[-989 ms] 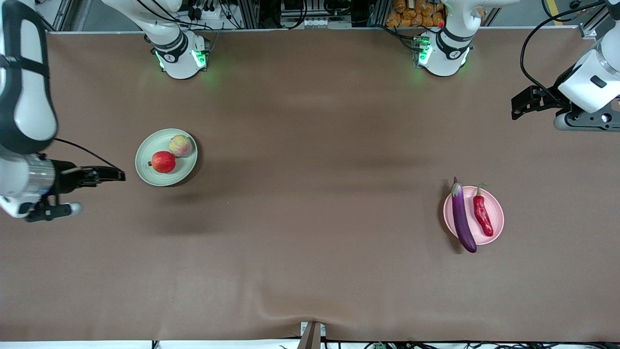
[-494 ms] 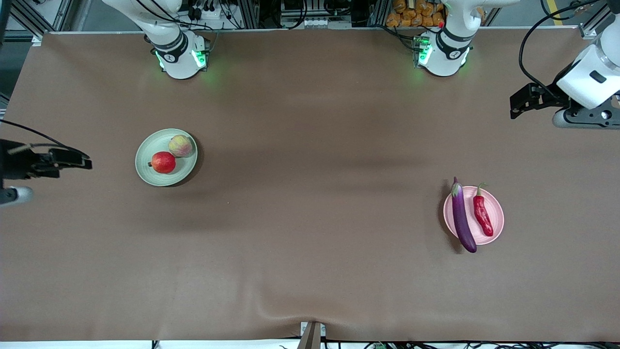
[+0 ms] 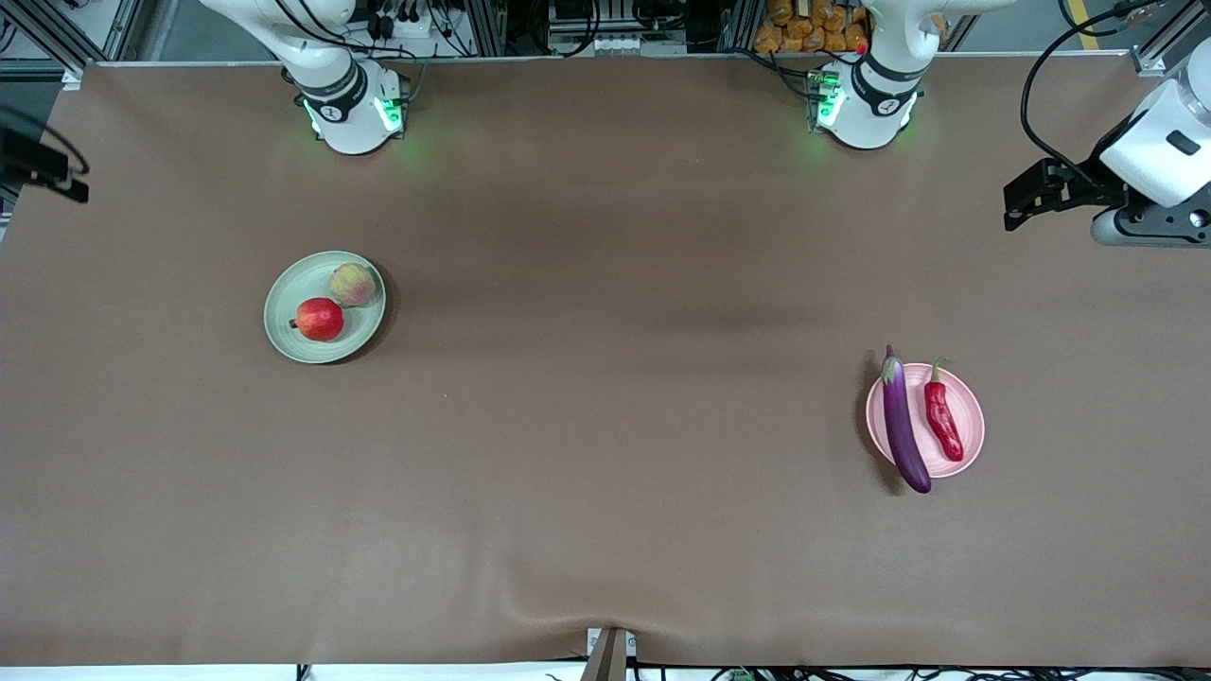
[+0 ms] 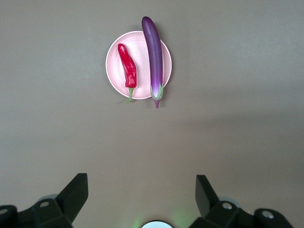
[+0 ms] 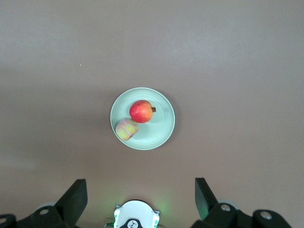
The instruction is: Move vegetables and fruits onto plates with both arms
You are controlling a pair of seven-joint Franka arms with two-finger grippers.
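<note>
Since a second ago the right arm has swung away from the pale green round plate (image 3: 324,306) toward its own end of the worktop (image 3: 605,492), so only a dark bit of the right pincer (image 3: 43,170) shows at the edge of the front view; the left pincer (image 3: 1031,194) has hardly shifted. Both pincers stand wide and hold nothing, as each wrist view shows with its two black fingers (image 4: 76,192) spread far apart.

A round red apple-like fruit (image 3: 320,318) and a yellowish-pink peach-like fruit (image 3: 352,284) sit touching on the green plate. A long glossy purple eggplant (image 3: 903,426) lies on the pale pink round plate (image 3: 967,416), its tip overhanging the rim, long axis running toward the front camera, beside a short red chili pepper (image 3: 943,421).

Each plate lies well apart from its arm's pincer, toward the table's middle. The transfer looks finished; no further reach seems called for.
</note>
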